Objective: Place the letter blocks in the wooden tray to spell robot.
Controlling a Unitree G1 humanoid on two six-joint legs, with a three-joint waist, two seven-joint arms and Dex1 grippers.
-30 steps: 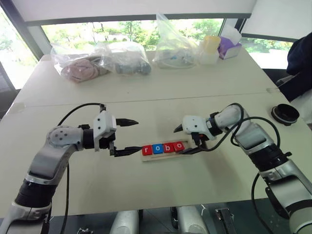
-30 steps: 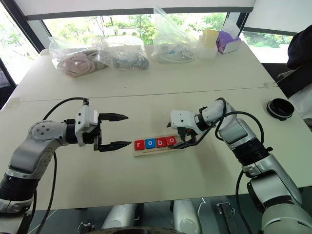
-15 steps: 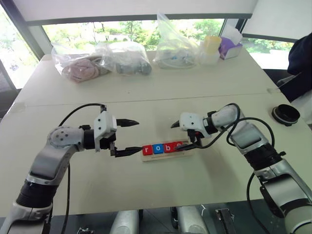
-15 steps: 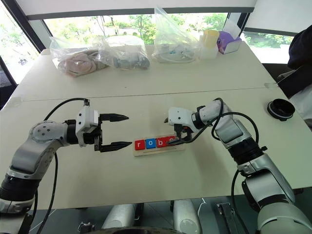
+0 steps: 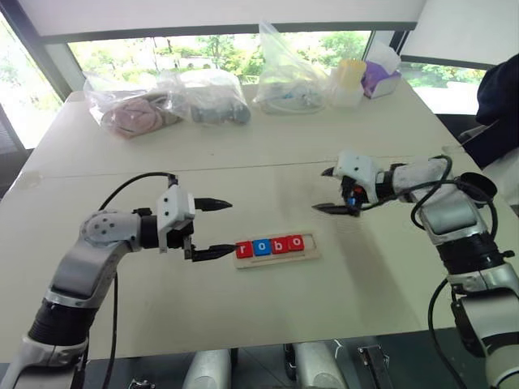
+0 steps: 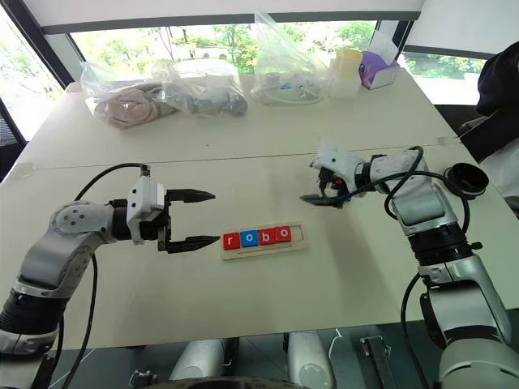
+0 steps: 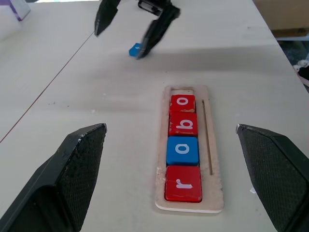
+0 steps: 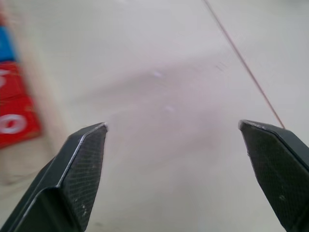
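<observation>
Your wooden tray (image 5: 276, 247) lies flat on the tabletop (image 5: 243, 154) between the two arms, its long axis running left to right with a slight upward tilt at the right end. It is pale wood with a raised rim. Four letter blocks (image 7: 182, 147) sit inside in a row, reading r, o, b, o: three red, one blue, with the rightmost slot bare. A fifth blue block (image 7: 134, 49) lies on the tabletop beyond the tray's right end, just beside the right pincer (image 6: 315, 180). Left pincer (image 5: 212, 228) hovers wide open just beside the tray's left end, holding nothing. The right pincer is also spread wide and empty.

Bare table (image 5: 268, 304) all round wooden tray (image 5: 311, 255) (bags (image 5: 166, 105) far back); end slot free.
</observation>
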